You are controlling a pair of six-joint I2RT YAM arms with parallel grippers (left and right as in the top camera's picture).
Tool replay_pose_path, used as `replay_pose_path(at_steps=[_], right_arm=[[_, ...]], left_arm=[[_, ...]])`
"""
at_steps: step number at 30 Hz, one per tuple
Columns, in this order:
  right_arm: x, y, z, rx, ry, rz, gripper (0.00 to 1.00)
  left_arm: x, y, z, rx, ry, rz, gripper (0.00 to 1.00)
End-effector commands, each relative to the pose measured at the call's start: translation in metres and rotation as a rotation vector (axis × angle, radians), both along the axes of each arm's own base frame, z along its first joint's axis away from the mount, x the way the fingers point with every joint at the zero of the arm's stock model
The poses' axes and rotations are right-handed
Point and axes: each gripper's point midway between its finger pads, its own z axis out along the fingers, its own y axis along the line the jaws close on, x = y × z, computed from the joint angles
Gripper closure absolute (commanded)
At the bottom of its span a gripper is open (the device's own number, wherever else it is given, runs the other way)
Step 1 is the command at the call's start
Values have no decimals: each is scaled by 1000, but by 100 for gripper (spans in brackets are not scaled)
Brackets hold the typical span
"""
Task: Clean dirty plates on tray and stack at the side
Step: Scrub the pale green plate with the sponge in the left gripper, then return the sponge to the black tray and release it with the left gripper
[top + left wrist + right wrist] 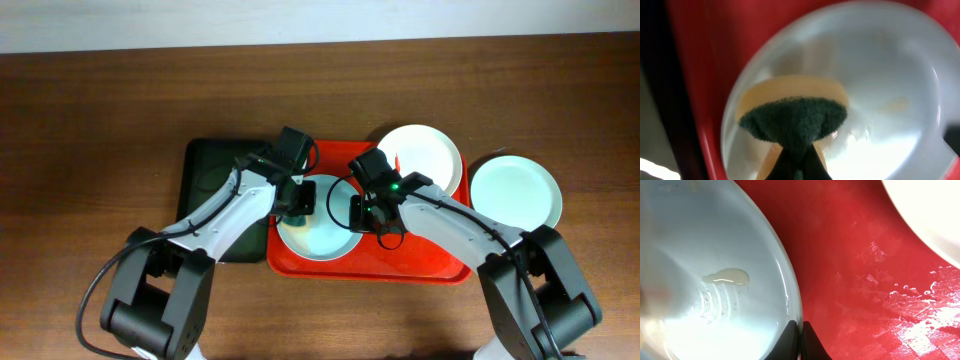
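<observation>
Plates, three, round and shallow: pale blue plate (325,238) in the left half of the big red rectangular plastic tray (420,258), white plate (420,155) at the tray's far right corner, pale mint plate (515,192) on the brown wooden surface (100,100) just off the tray's right edge. One dark green tray (208,180) on the red one's left. Left pincer (797,152) clamped tight on one yellow sponge (792,117), dark green scrub face up, yellow face toward the blue plate. Right pincer (800,332) nearly closed, pinching that plate's right rim.
</observation>
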Motion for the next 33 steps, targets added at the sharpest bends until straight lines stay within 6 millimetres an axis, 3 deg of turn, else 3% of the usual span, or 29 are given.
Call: replay_pose_path(at_steps=[1, 6, 9, 13, 15, 17, 19, 22, 24, 26, 28, 33], right_arm=[[-7, 8, -5, 15, 14, 36, 96], [-7, 8, -5, 16, 13, 36, 96], [-7, 8, -5, 15, 14, 36, 96], [-7, 8, -5, 15, 14, 36, 96], [-7, 8, -5, 15, 14, 36, 96], [-7, 8, -5, 15, 14, 36, 96], [-7, 8, -5, 15, 14, 36, 96], [-7, 8, -5, 15, 14, 36, 96], [-7, 8, -5, 15, 14, 36, 92], [-7, 8, -5, 13, 12, 35, 78], [-5, 8, -4, 13, 4, 34, 66], [-5, 8, -4, 12, 5, 34, 66]], left_arm=[[3, 14, -14, 56, -59, 8, 100], [-11, 18, -37, 47, -43, 13, 100], [-23, -7, -40, -98, 1, -32, 100], [-23, -41, -14, -292, 20, -100, 100], [-8, -43, 22, -333, -67, -100, 100], [7, -26, 62, -335, -190, -59, 100], [17, 17, 98, -263, -302, 44, 100], [12, 72, 114, -131, -338, 176, 100], [-2, 113, 102, -3, -273, 269, 100], [-14, 133, 86, 65, -202, 311, 100], [-22, 146, 61, 117, -135, 333, 100], [-24, 149, 7, 183, -14, 296, 100]])
